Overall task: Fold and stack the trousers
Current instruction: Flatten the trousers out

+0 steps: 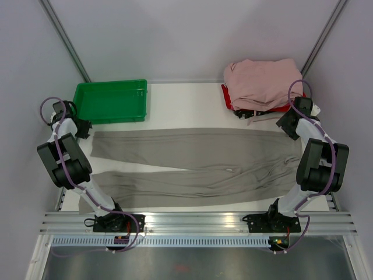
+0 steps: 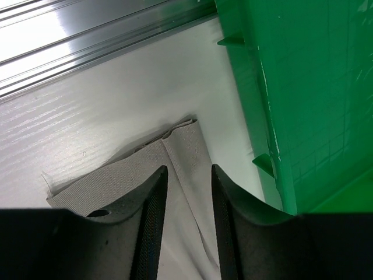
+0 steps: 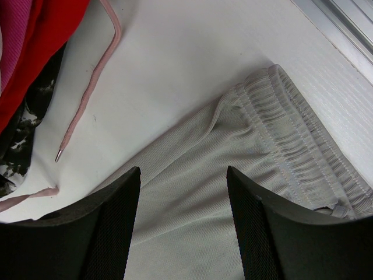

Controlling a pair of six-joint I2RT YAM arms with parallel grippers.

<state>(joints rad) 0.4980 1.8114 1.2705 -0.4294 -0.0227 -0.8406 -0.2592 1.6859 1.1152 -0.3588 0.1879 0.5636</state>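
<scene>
The grey-beige trousers [image 1: 192, 163] lie flat across the table, waistband to the right and both legs running left. My left gripper [image 1: 81, 129] sits at the far leg's hem on the left. In the left wrist view its jaws [image 2: 189, 169] stand narrowly apart, with the hem corner [image 2: 180, 140] lying between and just beyond the tips. My right gripper [image 1: 289, 122] hangs over the far corner of the waistband. In the right wrist view it [image 3: 183, 170] is open wide above the fabric, beside the gathered elastic waistband [image 3: 291, 140], and holds nothing.
A green tray [image 1: 111, 102] stands at the back left, its wall [image 2: 303, 87] close beside the left gripper. A pile of pale pink garments [image 1: 262, 81] on red cloth [image 1: 227, 99] sits at the back right. A pink drawstring [image 3: 93, 76] trails onto the table. Aluminium rails [image 2: 87, 41] edge the table.
</scene>
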